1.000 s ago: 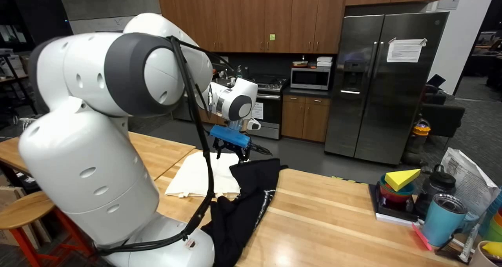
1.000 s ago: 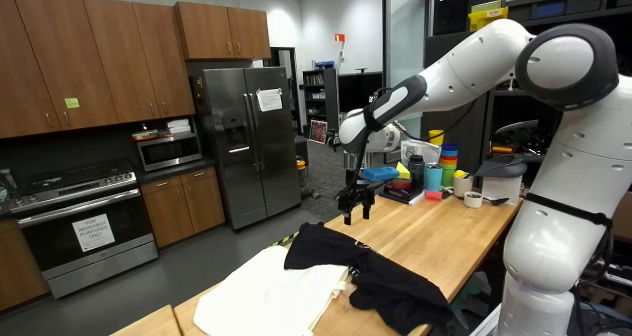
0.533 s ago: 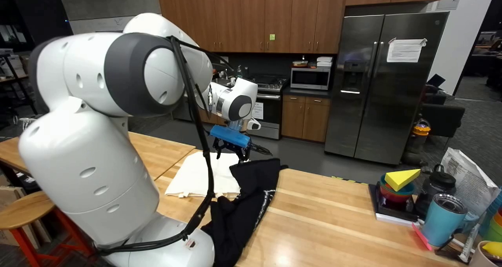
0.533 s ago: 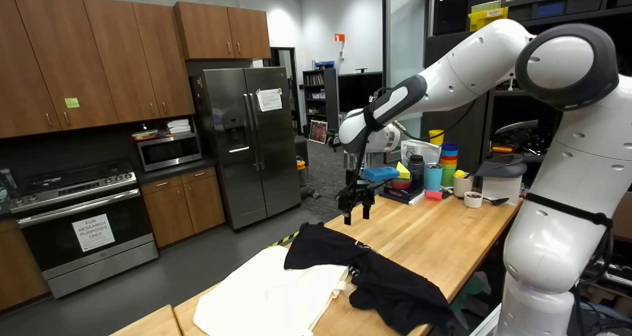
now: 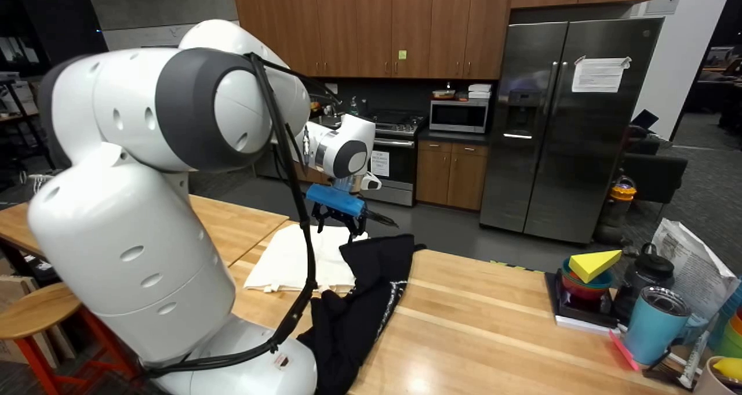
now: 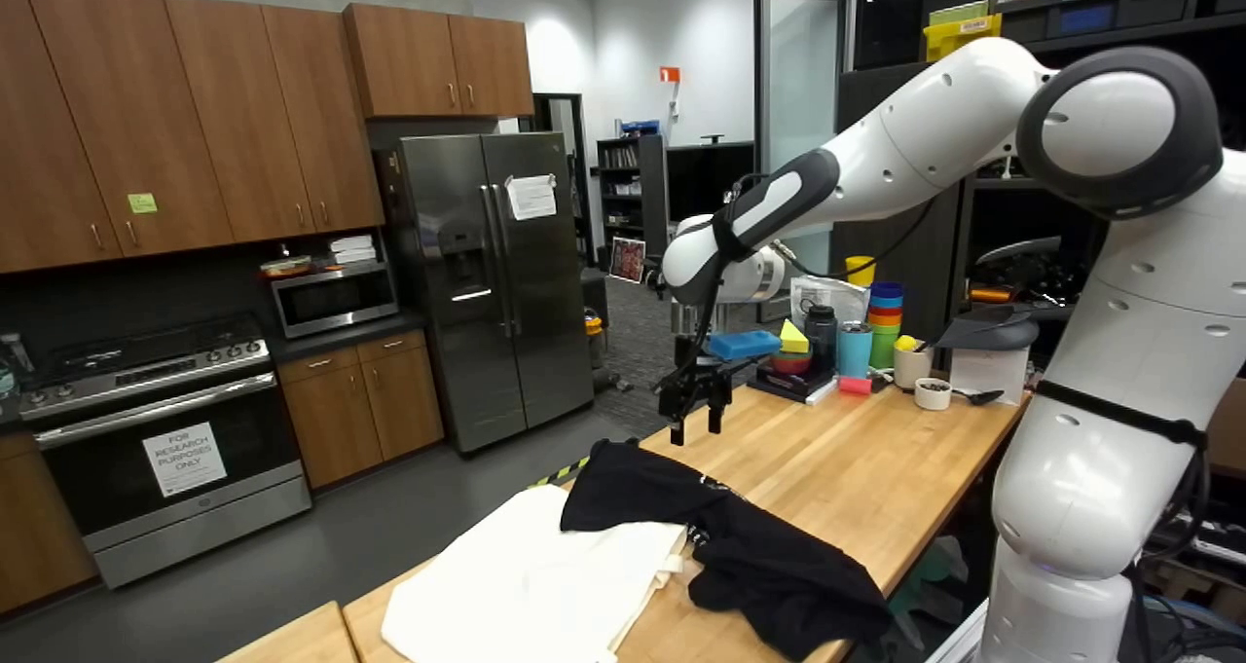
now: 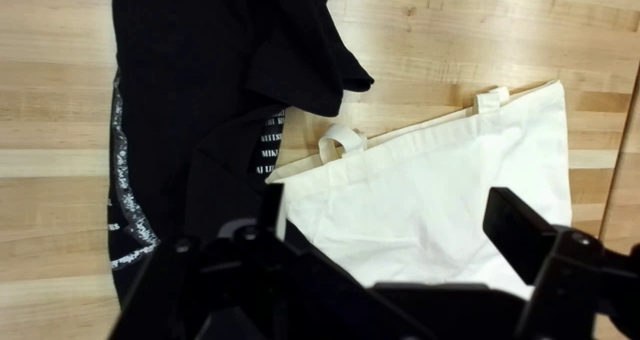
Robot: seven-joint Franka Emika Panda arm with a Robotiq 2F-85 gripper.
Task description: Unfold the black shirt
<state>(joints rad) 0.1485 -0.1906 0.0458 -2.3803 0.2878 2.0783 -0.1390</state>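
The black shirt (image 5: 362,314) lies bunched in a long strip across the wooden table, reaching the robot's base. In an exterior view (image 6: 769,551) its far part lies over a corner of the cream-white cloth. In the wrist view the shirt (image 7: 185,70) fills the left, with folds, white lettering and a pale printed band along its left edge. My gripper (image 7: 387,205) is open and empty, its fingers wide apart. One finger is in front of the shirt and the other in front of the white cloth. The gripper hangs above the table in both exterior views (image 5: 335,232) (image 6: 696,431).
The cream-white cloth (image 7: 425,180), a bag with handles, lies beside and partly under the shirt. Bowls with a yellow wedge (image 5: 594,265), a dark bottle (image 5: 644,276) and a blue tumbler (image 5: 658,325) stand at the table's end. A cable (image 5: 307,261) hangs along the arm.
My gripper has shifted slightly to the left in both exterior views during the last half second. It stays open. The shirt and the white cloth have not moved.
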